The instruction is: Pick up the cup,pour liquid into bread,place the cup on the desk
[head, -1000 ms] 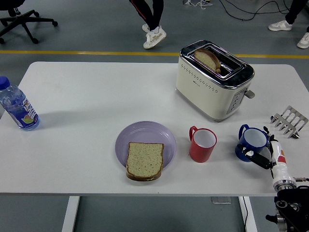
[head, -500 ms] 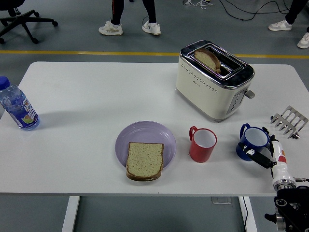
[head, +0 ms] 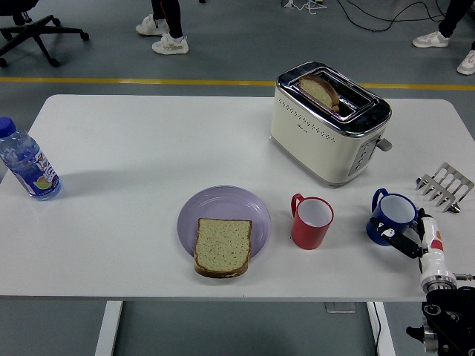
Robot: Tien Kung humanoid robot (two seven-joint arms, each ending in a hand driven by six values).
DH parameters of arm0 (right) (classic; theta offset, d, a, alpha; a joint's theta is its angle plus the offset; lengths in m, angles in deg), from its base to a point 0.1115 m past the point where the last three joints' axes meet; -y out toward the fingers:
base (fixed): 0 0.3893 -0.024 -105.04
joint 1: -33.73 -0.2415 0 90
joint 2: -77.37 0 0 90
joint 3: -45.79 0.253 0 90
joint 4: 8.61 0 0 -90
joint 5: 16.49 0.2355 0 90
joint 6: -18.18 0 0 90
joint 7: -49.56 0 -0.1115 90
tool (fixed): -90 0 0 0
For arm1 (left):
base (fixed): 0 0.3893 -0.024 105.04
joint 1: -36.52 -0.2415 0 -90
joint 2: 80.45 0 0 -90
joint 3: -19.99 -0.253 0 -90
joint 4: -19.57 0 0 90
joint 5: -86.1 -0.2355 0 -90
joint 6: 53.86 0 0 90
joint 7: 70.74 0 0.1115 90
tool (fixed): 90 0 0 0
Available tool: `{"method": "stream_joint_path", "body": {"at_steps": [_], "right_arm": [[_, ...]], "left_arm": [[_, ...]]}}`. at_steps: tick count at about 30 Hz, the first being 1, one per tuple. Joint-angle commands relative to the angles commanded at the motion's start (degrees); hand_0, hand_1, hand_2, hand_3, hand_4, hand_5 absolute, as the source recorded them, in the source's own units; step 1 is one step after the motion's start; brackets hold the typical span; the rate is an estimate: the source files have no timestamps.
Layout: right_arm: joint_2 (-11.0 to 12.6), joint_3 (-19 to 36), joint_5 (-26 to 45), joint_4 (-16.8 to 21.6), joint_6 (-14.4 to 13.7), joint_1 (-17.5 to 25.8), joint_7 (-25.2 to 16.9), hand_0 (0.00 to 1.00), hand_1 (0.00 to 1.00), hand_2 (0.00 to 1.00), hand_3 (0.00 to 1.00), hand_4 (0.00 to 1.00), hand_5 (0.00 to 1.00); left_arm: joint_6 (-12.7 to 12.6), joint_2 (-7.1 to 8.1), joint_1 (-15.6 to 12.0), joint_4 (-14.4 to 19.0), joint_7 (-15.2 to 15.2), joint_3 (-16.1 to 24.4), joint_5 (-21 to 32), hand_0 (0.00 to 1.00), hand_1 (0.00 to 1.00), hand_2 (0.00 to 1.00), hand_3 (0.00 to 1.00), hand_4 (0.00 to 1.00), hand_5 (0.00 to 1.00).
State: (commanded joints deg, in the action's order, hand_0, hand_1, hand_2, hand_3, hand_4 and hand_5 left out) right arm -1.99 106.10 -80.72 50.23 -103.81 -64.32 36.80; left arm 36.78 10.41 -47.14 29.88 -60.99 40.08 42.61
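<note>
Blue ceramic cup (head: 393, 216) with its handle turned to the left sits near the right end of the white tabletop (head: 148, 148), and the right robot hand (head: 404, 231) has its black fingers wrapped around the cup's near side, gripping it. Compared with a second ago, cup and hand have slid a little to the right, further from the red mug (head: 312, 221). The cup looks upright; I cannot tell whether it is touching the tabletop.

The slice of brown bread (head: 222, 246) lies on the near edge of the round lilac plate (head: 223, 204), unmoved. The cream toaster (head: 328, 122) behind holds another slice, and a metal toast rack (head: 444, 186) stands at the far right. A plastic water bottle (head: 27, 165) stays at the left edge. Beyond the table, a person's feet (head: 163, 35) have walked leftward.
</note>
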Motion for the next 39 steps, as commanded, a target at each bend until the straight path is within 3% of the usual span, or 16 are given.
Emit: {"method": "stream_joint_path", "body": {"at_steps": [1, 6, 7, 12, 13, 15, 24, 25, 31, 32, 37, 38, 39], "right_arm": [[0.0, 0.0, 0.1, -0.1, 0.0, 0.0, 0.0, 0.594, 0.552, 0.599, 0.721, 0.902, 0.159], [0.0, 0.0, 0.6, -0.2, -0.4, 0.1, -0.3, 0.594, 0.552, 0.599, 0.721, 0.902, 0.159], [0.0, 0.0, 0.7, -0.3, -0.5, 0.2, -0.4, 0.535, 0.517, 0.562, 0.689, 0.899, 0.163], [-0.1, 0.1, 0.9, -0.1, -1.0, 0.4, -1.0, 0.535, 0.517, 0.562, 0.689, 0.899, 0.163], [-0.1, 0.2, 1.0, 0.0, -1.2, 0.5, -1.2, 0.481, 0.486, 0.544, 0.678, 0.907, 0.174], [0.0, 0.4, 1.0, 0.2, -1.3, 0.7, -1.4, 0.481, 0.486, 0.544, 0.678, 0.907, 0.174], [0.0, 3.7, -0.3, 2.8, -1.5, 2.1, -1.5, 0.433, 0.457, 0.520, 0.663, 0.915, 0.185], [0.1, 4.3, -0.7, 3.4, -1.4, 2.3, -1.3, 0.387, 0.420, 0.512, 0.641, 0.904, 0.172], [0.7, 7.7, -4.9, 7.5, -0.7, 3.2, 0.8, 0.387, 0.420, 0.512, 0.641, 0.904, 0.172], [0.8, 8.1, -5.4, 8.0, -0.6, 3.3, 1.1, 0.296, 0.312, 0.489, 0.561, 0.897, 0.163], [1.7, 11.4, -9.7, 13.1, 1.2, 4.3, 4.6, 0.296, 0.312, 0.489, 0.561, 0.897, 0.163], [1.8, 11.9, -10.3, 14.1, 1.5, 4.5, 5.2, 0.233, 0.217, 0.455, 0.538, 0.884, 0.147], [2.3, 12.8, -11.5, 15.9, 2.4, 4.8, 6.7, 0.233, 0.217, 0.455, 0.538, 0.884, 0.147]], "left_arm": [[0.0, 0.00, 0.0, 0.0, 0.0, 0.0, -0.1, 0.673, 0.740, 0.748, 0.642, 0.404, 0.998], [0.0, -0.04, -0.1, 0.0, 0.0, 0.0, -0.1, 0.673, 0.740, 0.748, 0.642, 0.404, 0.998], [0.0, -0.06, -0.2, 0.0, 0.1, 0.1, -0.2, 0.674, 0.739, 0.748, 0.642, 0.403, 0.998], [0.1, -0.11, -0.3, 0.0, 0.1, 0.2, -0.4, 0.674, 0.739, 0.748, 0.642, 0.403, 0.998], [0.1, -0.12, -0.4, 0.0, 0.1, 0.1, -0.3, 0.673, 0.740, 0.748, 0.642, 0.404, 0.998], [0.1, -0.16, -0.5, 0.0, 0.1, 0.2, -0.5, 0.673, 0.740, 0.748, 0.642, 0.404, 0.998], [0.1, -0.13, -0.6, 0.0, -0.1, -0.8, 0.4, 0.673, 0.739, 0.748, 0.642, 0.404, 0.998], [0.0, -0.14, -0.6, 0.0, -0.1, -0.8, 0.5, 0.673, 0.740, 0.748, 0.642, 0.405, 0.998], [0.0, -0.11, -0.5, 0.0, -0.2, -1.1, 0.9, 0.673, 0.740, 0.748, 0.642, 0.405, 0.998], [0.0, -0.11, -0.5, 0.0, -0.2, -1.1, 0.9, 0.674, 0.740, 0.748, 0.642, 0.404, 0.998], [0.0, -0.06, -0.3, 0.0, -0.2, -1.1, 1.0, 0.674, 0.740, 0.748, 0.642, 0.404, 0.998], [0.0, -0.05, -0.3, 0.0, -0.2, -1.0, 1.0, 0.673, 0.740, 0.748, 0.642, 0.405, 0.998], [0.0, -0.04, -0.2, 0.0, -0.2, -1.0, 0.9, 0.673, 0.740, 0.748, 0.642, 0.405, 0.998]]}}
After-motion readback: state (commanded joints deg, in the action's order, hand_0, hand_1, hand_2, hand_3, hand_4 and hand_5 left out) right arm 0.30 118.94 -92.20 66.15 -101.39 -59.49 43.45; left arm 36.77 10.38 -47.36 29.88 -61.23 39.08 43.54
